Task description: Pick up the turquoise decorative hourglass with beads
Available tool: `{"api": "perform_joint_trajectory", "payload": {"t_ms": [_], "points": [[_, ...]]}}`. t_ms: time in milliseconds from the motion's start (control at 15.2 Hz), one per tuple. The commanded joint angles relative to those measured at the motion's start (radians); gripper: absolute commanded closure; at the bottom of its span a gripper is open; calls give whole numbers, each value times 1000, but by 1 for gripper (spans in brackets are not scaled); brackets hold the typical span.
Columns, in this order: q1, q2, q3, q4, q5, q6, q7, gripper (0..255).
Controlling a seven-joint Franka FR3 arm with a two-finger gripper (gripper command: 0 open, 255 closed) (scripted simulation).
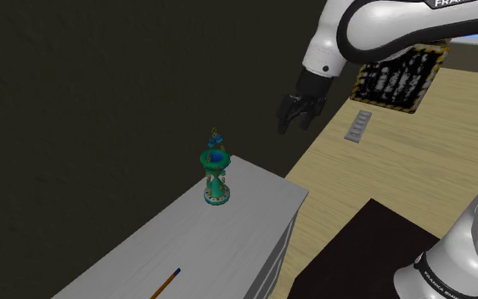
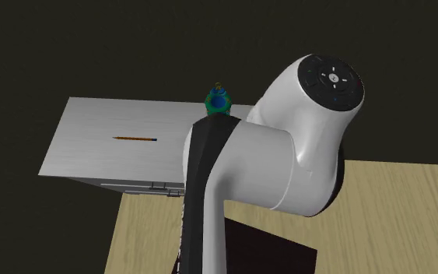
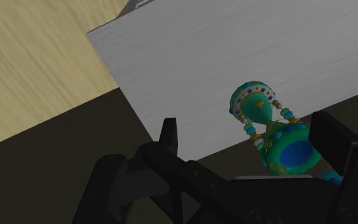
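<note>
Here the spread claw [image 1: 296,124] hangs well apart from the upright hourglass [image 1: 216,175].

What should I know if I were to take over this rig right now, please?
The hand is open and holds nothing. It hangs in the air above the hourglass, off to the shoulder view's right, and does not touch it.
The hourglass stands upright on the grey cabinet top, near its far end. A pencil lies near the other end, well apart from it.
Done: nothing grasped yet; the hourglass is untouched.
Left: bring the hand down around the hourglass, close on it, and lift.
</note>
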Motion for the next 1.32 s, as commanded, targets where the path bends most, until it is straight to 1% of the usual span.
{"api": "perform_joint_trajectory", "payload": {"t_ms": [0, 264, 462, 726, 990, 1056, 1254], "points": [[4, 56, 26, 27, 0, 59, 27, 0], [8, 179, 78, 92, -20, 171, 88, 0], [9, 275, 113, 155, -55, 244, 142, 0], [16, 410, 151, 257, -129, 323, 227, 0], [37, 550, 170, 383, -229, 377, 324, 0], [42, 566, 169, 399, -241, 381, 335, 0], [44, 580, 167, 374, -248, 419, 339, 0]]}}
